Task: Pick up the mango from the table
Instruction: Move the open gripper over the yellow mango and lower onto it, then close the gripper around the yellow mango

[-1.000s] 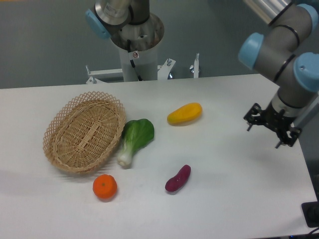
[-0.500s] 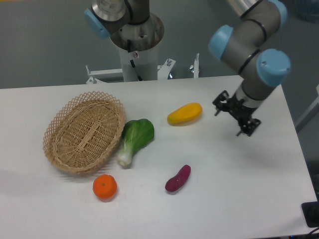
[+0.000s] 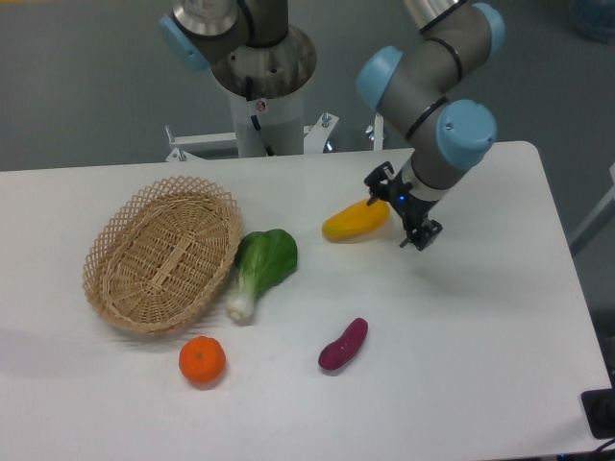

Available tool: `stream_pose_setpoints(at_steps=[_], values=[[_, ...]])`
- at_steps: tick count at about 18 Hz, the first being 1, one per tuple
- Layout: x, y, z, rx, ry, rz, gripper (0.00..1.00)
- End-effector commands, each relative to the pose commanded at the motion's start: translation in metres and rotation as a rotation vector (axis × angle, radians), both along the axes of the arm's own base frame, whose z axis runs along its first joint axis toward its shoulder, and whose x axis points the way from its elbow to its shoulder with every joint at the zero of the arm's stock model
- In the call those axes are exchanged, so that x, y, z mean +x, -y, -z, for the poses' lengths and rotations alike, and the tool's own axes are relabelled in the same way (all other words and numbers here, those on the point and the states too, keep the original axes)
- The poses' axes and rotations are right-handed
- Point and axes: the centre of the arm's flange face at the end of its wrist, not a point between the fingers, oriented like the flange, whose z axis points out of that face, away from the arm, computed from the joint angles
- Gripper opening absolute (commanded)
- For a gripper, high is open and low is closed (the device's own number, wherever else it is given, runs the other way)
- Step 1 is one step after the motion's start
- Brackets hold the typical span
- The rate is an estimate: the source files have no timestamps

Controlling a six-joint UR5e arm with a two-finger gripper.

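The mango (image 3: 353,221), a yellow-orange elongated fruit, lies on the white table (image 3: 480,327) just right of centre. My gripper (image 3: 398,208) hangs right at the mango's right end, its two dark fingers spread open, one near the fruit's upper right tip and the other lower right of it. Nothing is held between the fingers. Whether a finger touches the mango is unclear from this angle.
A wicker basket (image 3: 163,253) sits at the left, with a green bok choy (image 3: 261,266) beside it. A round orange (image 3: 202,360) lies in front of the basket and a purple sweet potato (image 3: 343,344) lies below the mango. The arm's base (image 3: 261,86) stands behind the table.
The arm has swung left across the table from the right edge, bringing the open gripper up to the mango's right end. The mango and other items have not moved.
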Motion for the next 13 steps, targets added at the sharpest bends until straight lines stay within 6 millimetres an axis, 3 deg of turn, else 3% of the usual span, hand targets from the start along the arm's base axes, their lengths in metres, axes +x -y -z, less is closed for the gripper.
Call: stream_pose_setpoints(at_steps=[4, 13], values=[[0.018, -0.001, 0.006, -0.025, 0.008, 0.026, 1.00], [0.028, -0.008, 0.023, 0.004, -0.060, 0.041, 1.00]])
